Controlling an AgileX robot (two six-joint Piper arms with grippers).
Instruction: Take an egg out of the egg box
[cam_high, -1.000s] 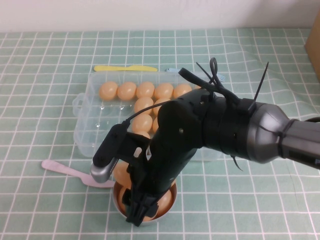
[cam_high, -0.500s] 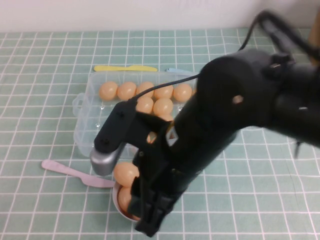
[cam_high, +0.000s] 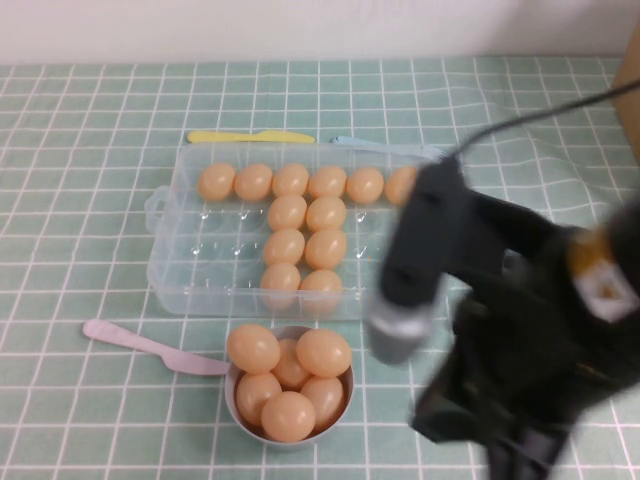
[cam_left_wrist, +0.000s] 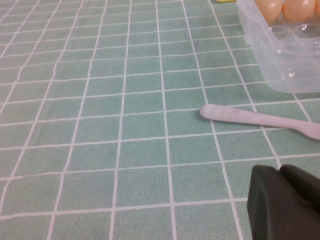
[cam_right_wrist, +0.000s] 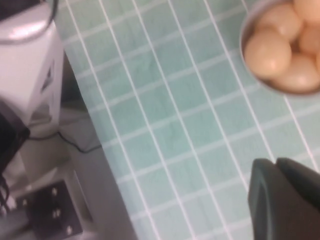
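The right gripper (cam_right_wrist: 285, 192) is seen only as a dark, blurred block at the near right of the table, beside the grey bowl (cam_high: 345, 395); how far its fingers are parted cannot be told, and nothing is seen held in it. A second ago this arm was bent low over the bowl; it is now swung clear to the right, so an egg (cam_high: 324, 352) appears to have been delivered and this step is judged complete. Six eggs are heaped in the bowl, with long axes pointing various ways. The egg box (cam_high: 165, 270) is set just beyond the bowl, its remaining eggs resting in cells, most with long axes lying roughly level. The left gripper (cam_left_wrist: 285, 202) is held low over bare cloth near a pink knife (cam_left_wrist: 260, 118), apparently empty; its opening cannot be told.
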